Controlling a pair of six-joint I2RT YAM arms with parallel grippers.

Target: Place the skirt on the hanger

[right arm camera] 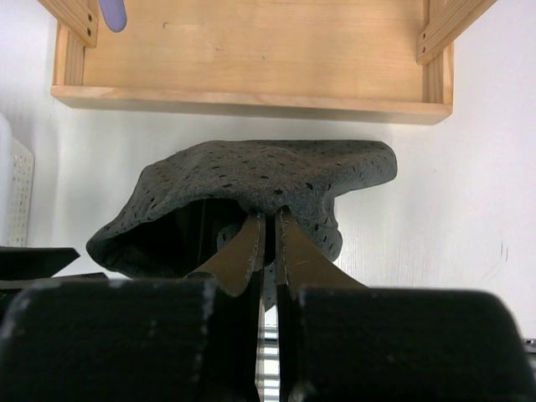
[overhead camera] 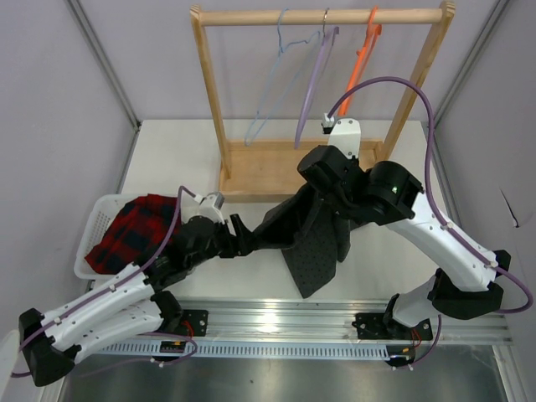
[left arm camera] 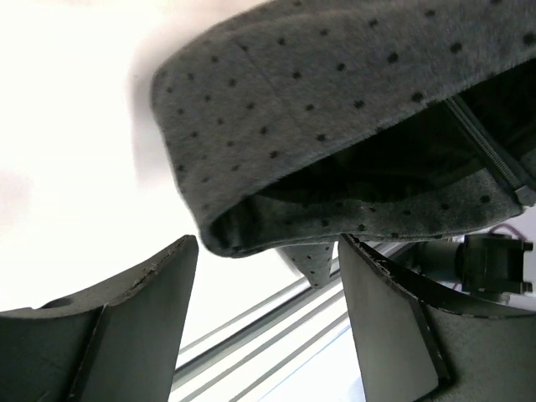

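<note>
The dark dotted skirt (overhead camera: 311,243) hangs above the table's middle, held up at its waist. My right gripper (overhead camera: 325,182) is shut on the waistband, and in the right wrist view the cloth (right arm camera: 251,180) hangs from my closed gripper's fingertips. My left gripper (overhead camera: 243,237) is open at the skirt's left edge. In the left wrist view the folded waistband with its zipper (left arm camera: 335,126) sits just beyond the gripper (left arm camera: 268,251), unclamped. The pale blue hanger (overhead camera: 272,84) hangs on the wooden rack's rail (overhead camera: 251,17).
A lilac hanger (overhead camera: 314,79) and an orange hanger (overhead camera: 362,59) hang right of the blue one. The rack's base tray (overhead camera: 260,167) lies behind the skirt. A white basket (overhead camera: 94,226) at the left holds a red-and-navy plaid garment (overhead camera: 134,230).
</note>
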